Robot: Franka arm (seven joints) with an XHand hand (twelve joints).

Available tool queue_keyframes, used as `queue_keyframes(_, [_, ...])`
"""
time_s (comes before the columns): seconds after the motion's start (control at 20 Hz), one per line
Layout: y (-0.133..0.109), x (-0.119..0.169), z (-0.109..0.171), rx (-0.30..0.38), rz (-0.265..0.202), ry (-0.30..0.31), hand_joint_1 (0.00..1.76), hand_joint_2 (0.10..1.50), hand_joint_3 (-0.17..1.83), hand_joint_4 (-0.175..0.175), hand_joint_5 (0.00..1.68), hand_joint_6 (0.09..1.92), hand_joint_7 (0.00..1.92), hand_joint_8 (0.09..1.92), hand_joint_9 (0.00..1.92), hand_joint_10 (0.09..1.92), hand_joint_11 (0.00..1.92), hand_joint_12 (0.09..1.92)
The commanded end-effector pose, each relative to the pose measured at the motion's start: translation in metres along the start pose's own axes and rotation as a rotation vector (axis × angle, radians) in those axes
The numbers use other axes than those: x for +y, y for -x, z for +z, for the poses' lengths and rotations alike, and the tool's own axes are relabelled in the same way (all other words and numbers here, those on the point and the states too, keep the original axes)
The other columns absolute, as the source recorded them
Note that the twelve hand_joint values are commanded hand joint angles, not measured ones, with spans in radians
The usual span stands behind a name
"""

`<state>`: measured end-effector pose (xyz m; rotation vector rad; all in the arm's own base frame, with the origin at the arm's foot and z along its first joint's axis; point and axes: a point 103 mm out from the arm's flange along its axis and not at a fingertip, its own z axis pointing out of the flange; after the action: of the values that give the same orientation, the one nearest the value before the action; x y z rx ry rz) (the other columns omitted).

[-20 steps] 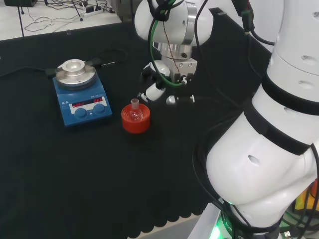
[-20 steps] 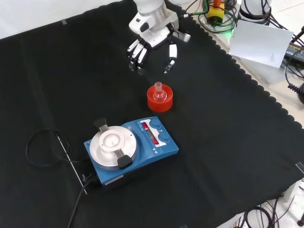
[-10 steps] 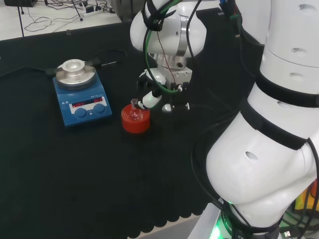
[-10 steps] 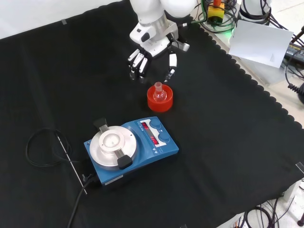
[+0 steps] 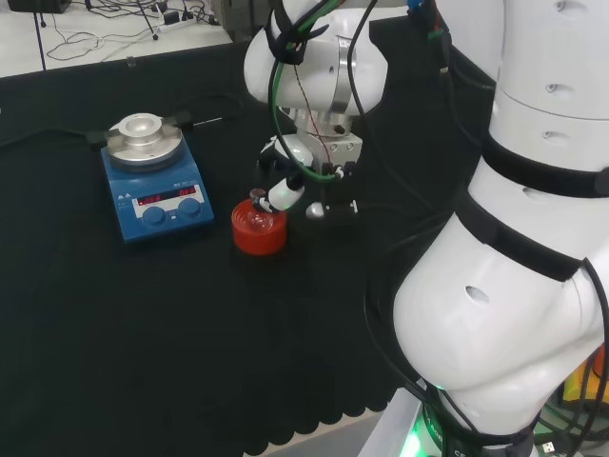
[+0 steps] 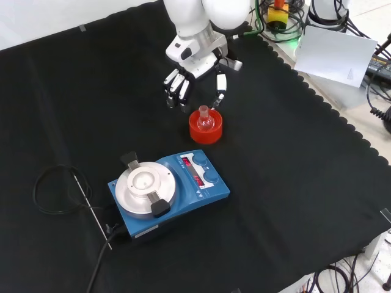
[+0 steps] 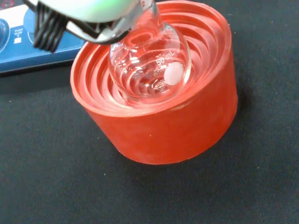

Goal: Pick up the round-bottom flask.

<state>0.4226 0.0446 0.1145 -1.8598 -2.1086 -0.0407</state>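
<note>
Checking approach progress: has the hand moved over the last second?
Yes. In the front view the hand has come down toward the red stand; its fingers now flank the flask neck.

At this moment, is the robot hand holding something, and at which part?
Nothing is held yet. The robot hand is open, its fingers on either side of the flask neck, and the flask sits in its red stand.

Clear glossy glass flask (image 7: 149, 65) sits in a matt red ribbed stand (image 7: 163, 121) on matt black cloth (image 6: 293, 183).
</note>
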Motion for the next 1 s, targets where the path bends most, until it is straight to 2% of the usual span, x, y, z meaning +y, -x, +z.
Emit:
queue_keyframes(0.05, [0.0003, 0.0034, 0.0037, 0.003, -0.006, -0.006, 0.92, 0.57, 0.66, -0.031, 0.7, 0.72, 0.28, 0.67, 0.51, 0.66, 0.16, 1.42])
queue_keyframes(0.55, [-0.0009, 0.0094, 0.0087, 0.011, -0.016, -0.02, 0.92, 0.57, 0.67, -0.031, 0.71, 0.74, 0.29, 0.67, 0.52, 0.66, 0.17, 1.42])
queue_keyframes(1.0, [-0.0008, 0.0109, 0.0109, 0.013, -0.024, -0.028, 0.92, 0.57, 0.67, -0.029, 0.82, 0.78, 0.31, 0.68, 0.53, 0.66, 0.18, 1.42])
